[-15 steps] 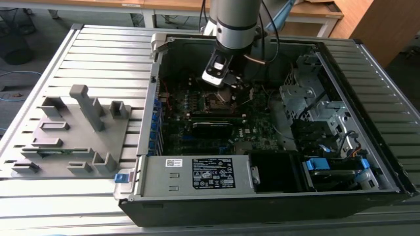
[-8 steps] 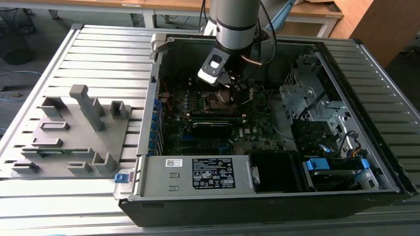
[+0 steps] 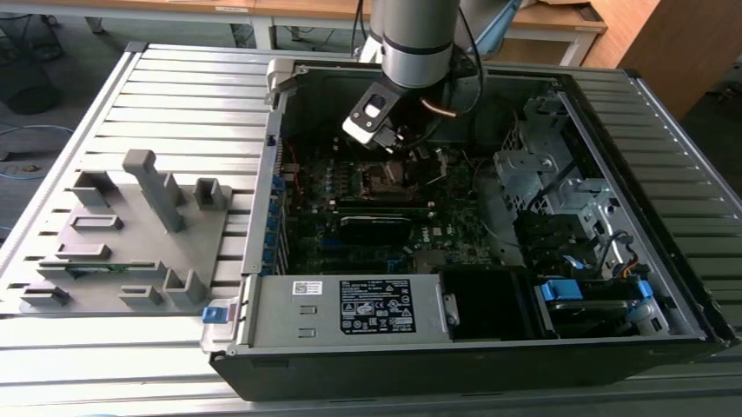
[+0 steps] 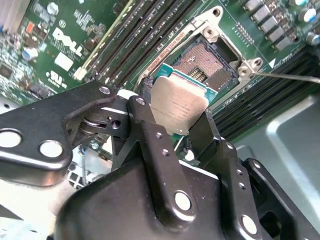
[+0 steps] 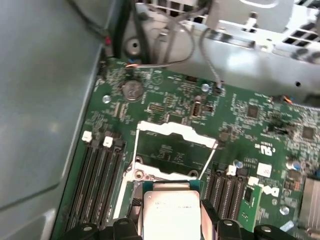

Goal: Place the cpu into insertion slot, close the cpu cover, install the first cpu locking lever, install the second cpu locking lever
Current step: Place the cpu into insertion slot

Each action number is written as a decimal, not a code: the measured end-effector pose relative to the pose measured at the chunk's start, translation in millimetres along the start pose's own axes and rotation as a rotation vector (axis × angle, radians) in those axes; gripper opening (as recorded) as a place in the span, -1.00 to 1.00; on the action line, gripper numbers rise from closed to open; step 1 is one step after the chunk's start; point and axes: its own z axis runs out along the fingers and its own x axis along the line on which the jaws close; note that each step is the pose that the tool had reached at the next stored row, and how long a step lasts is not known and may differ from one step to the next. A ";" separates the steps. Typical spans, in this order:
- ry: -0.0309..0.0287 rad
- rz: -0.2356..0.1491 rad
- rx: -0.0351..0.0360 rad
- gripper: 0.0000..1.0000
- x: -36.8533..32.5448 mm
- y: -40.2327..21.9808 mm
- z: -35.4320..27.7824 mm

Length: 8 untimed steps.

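My gripper (image 4: pixel 176 114) is shut on the cpu (image 4: pixel 177 102), a flat square chip with a dull metallic top, gripped by two opposite edges between black fingers (image 4: pixel 145 112). The chip hangs tilted just above and beside the insertion slot (image 4: pixel 210 60), whose dark pin field and silvery rim lie uncovered. In the first wrist view the cpu (image 5: pixel 170 210) sits between the fingertips, and beyond it the cpu cover (image 5: pixel 172 131) stands raised, with green board visible through its window. A thin lever rod (image 4: pixel 287 76) sticks out beside the socket. In the exterior view the gripper (image 3: pixel 400 143) hovers over the socket (image 3: pixel 383 180).
Long memory slots (image 4: pixel 150 35) run along both sides of the socket. The open computer case (image 3: pixel 649 113) walls in the board. A power supply (image 3: pixel 347 308) and drive cage (image 3: pixel 545 165) stand close by. A grey fixture plate (image 3: pixel 128 234) lies at the exterior view's left.
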 end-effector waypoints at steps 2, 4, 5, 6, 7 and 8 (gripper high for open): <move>-0.0028 0.035 -0.0005 0.08 0.0 0.0 0.2; -0.0046 0.057 -0.0007 0.08 -0.1 -0.1 0.3; -0.0046 0.058 -0.0007 0.08 0.0 0.0 0.3; -0.0047 0.058 -0.0008 0.08 0.0 0.0 0.3; -0.0046 0.058 -0.0008 0.08 0.0 0.0 0.3; -0.0047 0.058 -0.0008 0.08 0.0 0.0 0.3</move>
